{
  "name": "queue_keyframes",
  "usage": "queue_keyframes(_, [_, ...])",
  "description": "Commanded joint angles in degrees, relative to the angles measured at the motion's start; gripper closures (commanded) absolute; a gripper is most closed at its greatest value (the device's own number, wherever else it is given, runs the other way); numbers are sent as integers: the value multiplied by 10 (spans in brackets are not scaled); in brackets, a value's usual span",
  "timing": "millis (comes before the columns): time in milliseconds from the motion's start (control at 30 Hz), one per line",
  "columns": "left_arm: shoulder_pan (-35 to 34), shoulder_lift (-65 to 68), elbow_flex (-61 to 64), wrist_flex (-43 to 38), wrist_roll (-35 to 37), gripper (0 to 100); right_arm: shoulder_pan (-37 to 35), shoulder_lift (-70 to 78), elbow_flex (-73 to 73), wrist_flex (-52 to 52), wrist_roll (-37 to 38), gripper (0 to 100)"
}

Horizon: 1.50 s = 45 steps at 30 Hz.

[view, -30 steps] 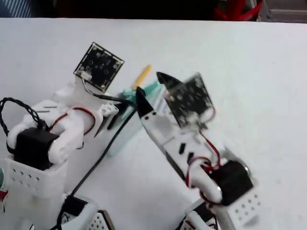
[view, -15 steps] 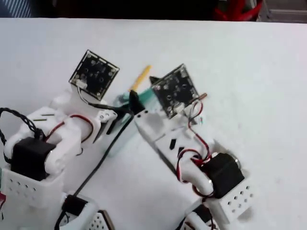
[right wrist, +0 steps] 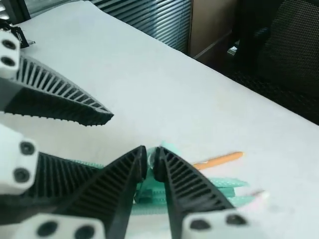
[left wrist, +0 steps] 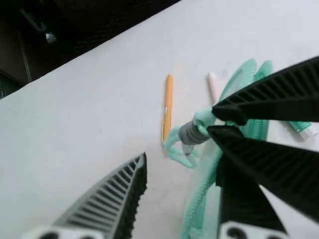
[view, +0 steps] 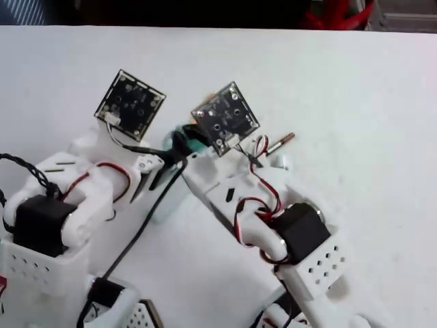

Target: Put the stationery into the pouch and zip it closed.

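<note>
The left pincer (left wrist: pixel 182 163) is sitting wide open and is holding nothing. The zip edge of the soft green pouch (left wrist: pixel 201 204) is lying between its two black fingers, on the white table (view: pixel 355 82).

Next to it, the right pincer (right wrist: pixel 149 155) is squeezing shut on the small grey zip pull with a green loop (left wrist: pixel 191 133). The pull is sitting at the far end of the pouch. From there the zip line is running back toward the arms, so I think the pull has to be slid along that line, while the open left pincer, which is nearer the pouch body, pins the pouch down.

The long orange pen (left wrist: pixel 168 107) is lying on the table just beside the pull, outside the pouch, and pointing away from the arms. A thin pinkish-white stick (left wrist: pixel 213 84) is lying near it, right at the pouch edge. Farther to the right, a thin brown stick (view: pixel 280 141) is lying on the table too.

So the pen is not going in yet, and I think zipping now would be too soon. I cannot tell how much of the zip is open
</note>
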Motion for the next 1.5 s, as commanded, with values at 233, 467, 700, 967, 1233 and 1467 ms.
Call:
queue_keyframes(233, [6, -3, -11, 33, -25, 734, 36, 12, -14, 16, -2, 981])
queue_keyframes(467, [-24, -3, -58, 62, -45, 725, 73, 17, -11, 0, -2, 981])
queue_keyframes(700, [-53, -2, -47, 82, -99, 725, 72, 16, -11, 0, -2, 981])
queue_keyframes(967, [-42, 0, -13, 43, -100, 729, 111, 16, -13, 0, -1, 981])
queue_keyframes(1233, [-43, -2, -13, 46, -101, 729, 197, 18, -10, -36, 2, 981])
queue_keyframes(1467, [-83, -2, -13, 42, -101, 729, 195, 17, 11, -57, 59, 981])
